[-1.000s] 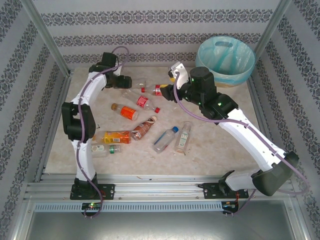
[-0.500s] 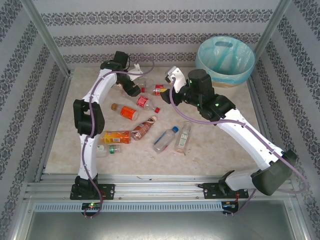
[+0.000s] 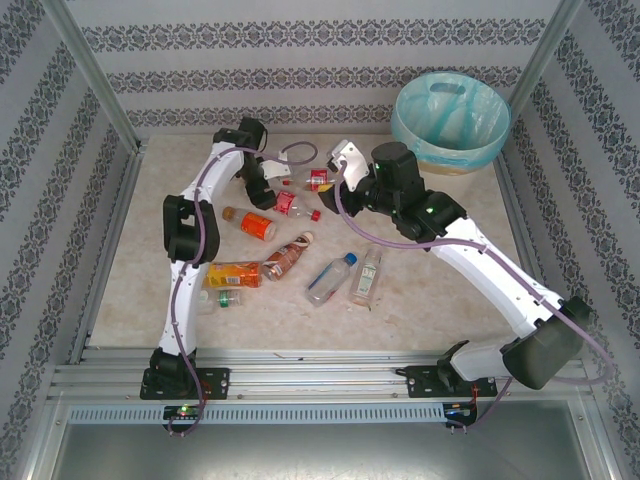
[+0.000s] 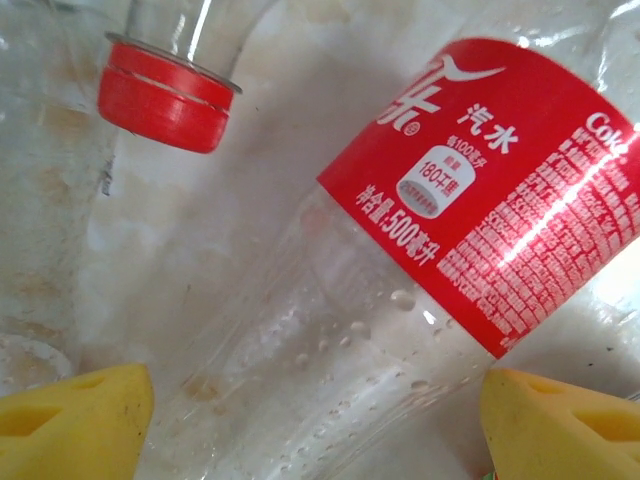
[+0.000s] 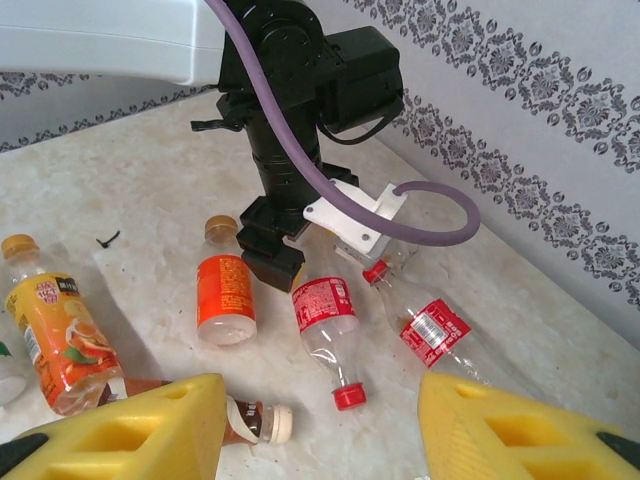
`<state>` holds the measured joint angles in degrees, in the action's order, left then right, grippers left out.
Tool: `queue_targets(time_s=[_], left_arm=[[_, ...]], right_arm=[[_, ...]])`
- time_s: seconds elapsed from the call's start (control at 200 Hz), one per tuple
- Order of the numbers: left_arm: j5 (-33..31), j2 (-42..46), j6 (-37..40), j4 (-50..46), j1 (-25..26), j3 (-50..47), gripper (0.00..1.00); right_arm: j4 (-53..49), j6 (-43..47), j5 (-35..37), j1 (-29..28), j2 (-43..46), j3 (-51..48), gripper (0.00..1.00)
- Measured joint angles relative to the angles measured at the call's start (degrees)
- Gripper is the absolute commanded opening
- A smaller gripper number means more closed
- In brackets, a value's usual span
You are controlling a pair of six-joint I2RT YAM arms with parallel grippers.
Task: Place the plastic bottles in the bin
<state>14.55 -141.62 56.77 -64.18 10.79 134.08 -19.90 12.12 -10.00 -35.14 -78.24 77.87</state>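
Several plastic bottles lie on the table. A clear one with a red label (image 4: 500, 190) (image 3: 287, 203) lies between the yellow fingertips (image 4: 75, 420) of my left gripper (image 4: 315, 430) (image 3: 268, 190), which stands open astride its lower end. A second red-labelled bottle (image 5: 435, 330) (image 3: 318, 180) points its red cap (image 4: 165, 95) at it. My right gripper (image 5: 320, 430) (image 3: 330, 190) hovers open above them with nothing between its fingers. The bin (image 3: 450, 120), with a blue liner, stands at the back right.
Nearer lie an orange-labelled bottle (image 3: 258, 225), a brown one (image 3: 285, 258), an orange juice bottle (image 3: 235, 273), a blue-capped clear bottle (image 3: 330, 278) and a green-labelled one (image 3: 367, 273). Patterned walls close the back and sides. The left arm's purple cable (image 5: 440, 215) loops above the red-labelled bottles.
My left arm has swung from the back left corner to the right and come down over the red-labelled bottle. My right gripper has come down slightly.
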Motion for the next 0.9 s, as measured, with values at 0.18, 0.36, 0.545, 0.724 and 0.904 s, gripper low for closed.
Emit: queue_targets(time_s=[0.18, 0.36, 0.545, 0.724, 0.904], left_arm=[[-0.8, -1.9, 0.5, -1.4, 0.4, -0.1, 0.79], [-1.4, -3.1, 0.5, -1.9, 0.5, -1.0, 0.68], [-1.3, -3.0, 1.0, -2.0, 0.5, -1.0, 0.54], [-0.1, -1.0, 1.7, -2.0, 0.5, -2.0, 0.51], [0.7, 7.7, 3.3, -1.6, 0.5, -9.0, 0.51]], right_arm=[[0.0, 0.1, 0.0, 0.0, -1.2, 0.0, 0.54], [0.0, 0.1, 0.0, 0.0, -1.5, 0.0, 0.54], [0.0, 0.1, 0.0, 0.0, -1.5, 0.0, 0.54], [-0.1, 0.0, 0.5, -0.7, -1.4, 0.3, 0.53], [-0.4, -0.9, 0.6, -0.8, -1.1, 2.1, 0.53]])
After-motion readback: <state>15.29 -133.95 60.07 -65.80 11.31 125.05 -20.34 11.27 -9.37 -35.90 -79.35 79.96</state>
